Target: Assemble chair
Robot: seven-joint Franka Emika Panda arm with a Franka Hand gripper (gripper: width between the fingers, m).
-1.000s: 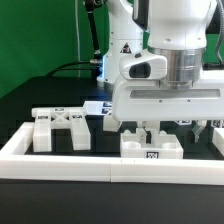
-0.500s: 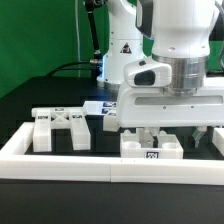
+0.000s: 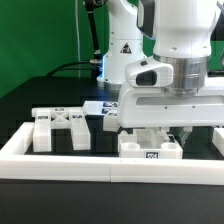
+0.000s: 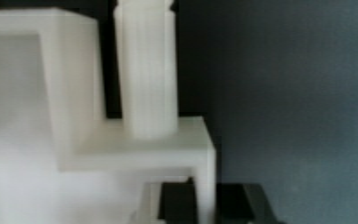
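Note:
A chunky white chair piece (image 3: 150, 150) with a black-and-white tag on its front stands just behind the front border rail. My gripper (image 3: 160, 132) has come down onto its top and is shut on it. In the wrist view the two dark fingers (image 4: 176, 205) pinch a thin white wall of that piece (image 4: 149, 150) between them, with my gripper (image 4: 204, 206) centred on the wall. A second white chair piece (image 3: 60, 126), U-shaped with tags, lies apart at the exterior view's left.
A long low white border rail (image 3: 60, 166) runs along the front and turns back at the left. The marker board (image 3: 96, 107) lies behind the pieces, near the arm's base. A green backdrop stands behind.
The gripper has sunk a little onto the front chair piece and its jaws have gone from open to shut on the piece's thin wall. The front piece has shifted slightly left.

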